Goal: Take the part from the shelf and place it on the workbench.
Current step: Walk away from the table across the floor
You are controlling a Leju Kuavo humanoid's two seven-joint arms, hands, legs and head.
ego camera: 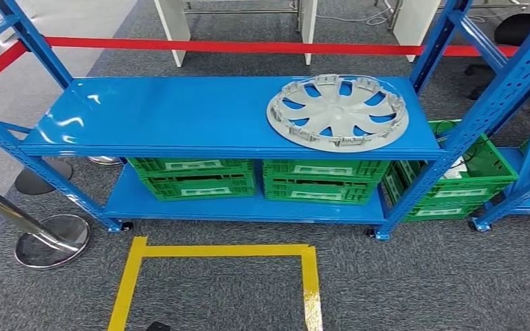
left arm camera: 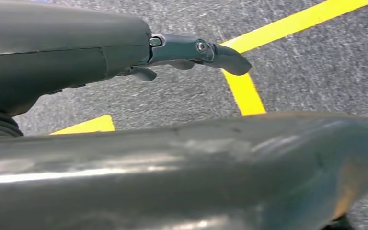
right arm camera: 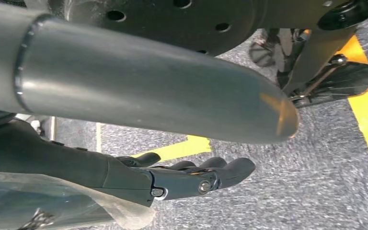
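A grey plastic wheel cover point(ego camera: 337, 112), round with curved spokes and a ring of clips standing up around its rim, lies flat on the top level of a blue metal shelf point(ego camera: 179, 114), toward the right end and close to the front edge. Nothing touches it. On the shelf's lower level sit green plastic crates point(ego camera: 192, 176) side by side, and more green crates point(ego camera: 455, 181) stand on the next shelf unit to the right. The shelf stands on grey carpet point(ego camera: 421, 283), where yellow tape point(ego camera: 309, 276) marks a rectangle in front of it. A red barrier band point(ego camera: 248, 47) runs behind the shelf, and a chrome post with a round base point(ego camera: 52, 239) stands at the left. In the left wrist view, the left hand point(left arm camera: 182, 55) hangs above the carpet and yellow tape, its dark fingers point(left arm camera: 227, 58) stretched out nearly straight and holding nothing. In the right wrist view, the right hand point(right arm camera: 191, 175) also hangs over the carpet, its fingers point(right arm camera: 237, 167) extended side by side with a slight curl, holding nothing.
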